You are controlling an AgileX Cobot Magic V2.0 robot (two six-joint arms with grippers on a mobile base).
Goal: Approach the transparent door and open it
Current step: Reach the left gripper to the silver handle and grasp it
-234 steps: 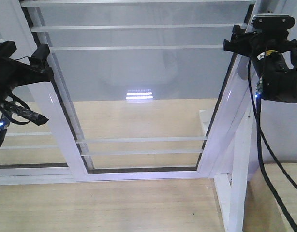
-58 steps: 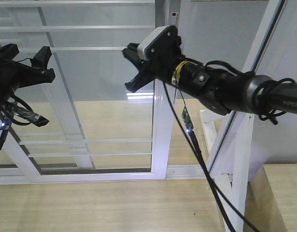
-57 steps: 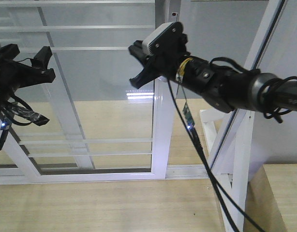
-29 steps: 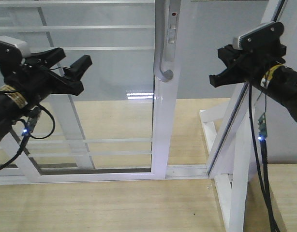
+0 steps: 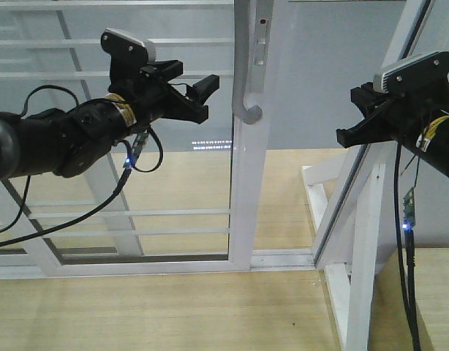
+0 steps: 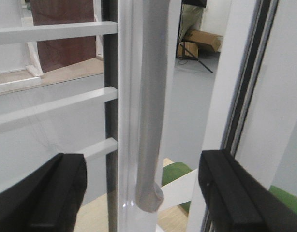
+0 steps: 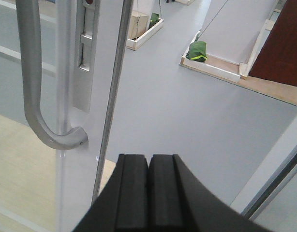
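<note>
The transparent door (image 5: 173, 175) shows its white stile (image 5: 243, 190) in mid-view, with a gap to the right of it. The curved grey pull handle (image 5: 246, 73) hangs on that stile. My left gripper (image 5: 197, 96) is open, just left of the handle and apart from it. In the left wrist view the handle (image 6: 151, 111) stands between the black fingers (image 6: 42, 198), untouched by either. My right gripper (image 5: 347, 124) hangs right of the gap, by the slanted frame. Its pads (image 7: 148, 193) are pressed together on nothing, with the handle (image 7: 30, 77) off to the left.
A white slanted support brace (image 5: 356, 241) rises at the right beside a wooden block (image 5: 429, 292). A second white-framed glass panel (image 5: 34, 219) lies behind the door at the left. Pale wood floor (image 5: 159, 314) fills the foreground. Beyond the opening are grey floor, a green bag (image 7: 197, 50) and wooden trays.
The left arm swung right until its open fingers neared the handle. The right gripper, at the handle earlier, backed off right. The door, slid left earlier, stays put.
</note>
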